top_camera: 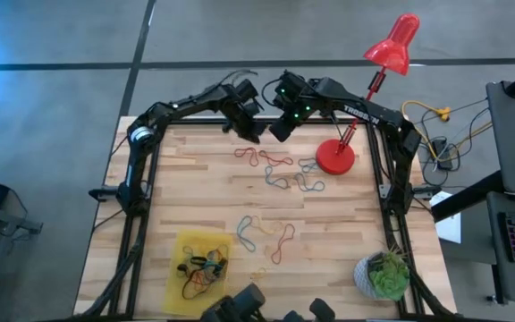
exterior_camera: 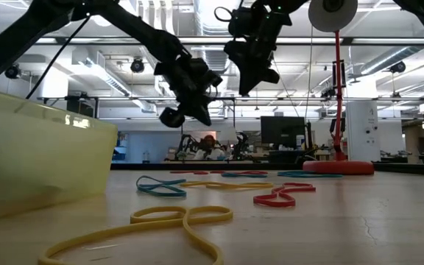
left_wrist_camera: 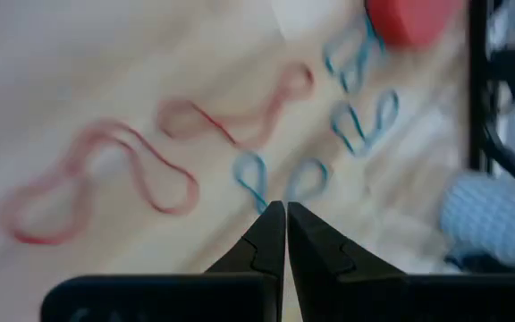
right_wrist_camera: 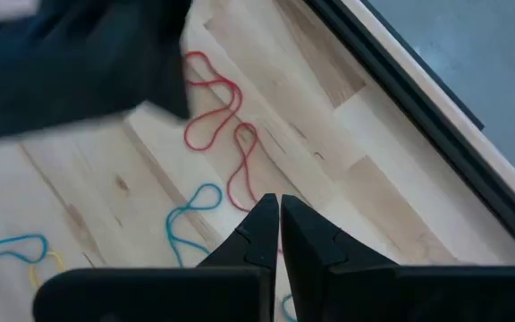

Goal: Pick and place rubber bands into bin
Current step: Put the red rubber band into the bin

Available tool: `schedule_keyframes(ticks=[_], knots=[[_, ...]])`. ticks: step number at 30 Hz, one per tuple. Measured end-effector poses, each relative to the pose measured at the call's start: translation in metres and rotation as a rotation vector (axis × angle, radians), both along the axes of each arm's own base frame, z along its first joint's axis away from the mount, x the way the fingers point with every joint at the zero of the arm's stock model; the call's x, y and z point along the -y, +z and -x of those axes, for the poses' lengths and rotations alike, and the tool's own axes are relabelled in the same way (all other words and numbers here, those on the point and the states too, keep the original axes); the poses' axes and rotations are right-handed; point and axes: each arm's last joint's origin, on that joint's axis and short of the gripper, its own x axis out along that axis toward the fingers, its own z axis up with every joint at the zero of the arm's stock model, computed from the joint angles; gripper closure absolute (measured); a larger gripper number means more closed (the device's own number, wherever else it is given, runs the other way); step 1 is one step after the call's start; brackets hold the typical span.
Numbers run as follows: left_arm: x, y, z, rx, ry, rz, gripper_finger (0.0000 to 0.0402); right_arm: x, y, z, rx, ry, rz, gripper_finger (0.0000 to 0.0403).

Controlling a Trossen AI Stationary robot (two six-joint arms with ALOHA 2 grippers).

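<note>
Rubber bands lie loose on the wooden table: red ones [top_camera: 262, 158] and blue ones [top_camera: 295, 182] near the far edge, more blue, yellow and red ones [top_camera: 264, 234] mid-table. Several bands lie in the yellow bin [top_camera: 200, 262] at the near left. My left gripper [top_camera: 252, 132] hovers shut above the far edge, over red bands [left_wrist_camera: 141, 161] and blue bands [left_wrist_camera: 280, 179]. My right gripper [top_camera: 280, 131] hangs shut beside it, above a red band [right_wrist_camera: 217, 116]. Both are raised clear of the table in the low view [exterior_camera: 186, 110] [exterior_camera: 250, 70].
A red desk lamp [top_camera: 335, 157] stands on its round base at the far right, close to the bands. A potted green plant [top_camera: 384, 273] sits at the near right corner. Black frame rails [top_camera: 132, 179] run along the table's left and right edges.
</note>
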Motion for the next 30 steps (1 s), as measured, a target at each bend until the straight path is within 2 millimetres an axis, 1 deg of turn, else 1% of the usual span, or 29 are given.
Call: schedule_keyframes(ticks=[4,7,10,13,15,18,21,24,26,30], knots=[[0.015,-0.015,-0.01,0.018,-0.047,0.056,0.0402,0.006,0.0,0.005,-0.008,-0.005,-0.007,0.0394],[0.016,-0.028,-0.012,0.04,-0.047,0.067,0.0402,0.01,-0.001,0.009,-0.021,-0.003,-0.011,0.0394],[0.006,-0.031,-0.012,0.1,0.005,0.051,0.0402,0.012,-0.001,0.011,-0.016,0.001,-0.024,0.0394],[-0.01,-0.027,-0.013,0.18,0.066,0.016,0.0402,0.013,0.0,0.012,-0.013,0.0,-0.022,0.0394],[-0.02,-0.028,-0.014,0.222,0.114,0.013,0.0402,0.013,0.003,0.014,-0.007,-0.003,-0.019,0.0394],[-0.032,-0.041,-0.013,0.221,0.169,0.038,0.0402,0.014,0.007,0.017,0.005,-0.013,-0.012,0.0394],[-0.039,-0.06,-0.011,0.153,0.222,0.101,0.0402,0.015,0.01,0.019,0.011,-0.029,-0.009,0.0394],[-0.038,-0.077,-0.006,0.015,0.27,0.09,0.0402,0.015,0.012,0.021,0.017,-0.047,-0.011,0.0394],[-0.037,-0.082,-0.001,-0.077,0.278,0.046,0.0402,0.016,0.013,0.023,0.017,-0.054,-0.012,0.0394],[-0.035,-0.081,0.007,-0.188,0.252,-0.059,0.0402,0.016,0.013,0.023,0.015,-0.055,-0.013,0.0394]])
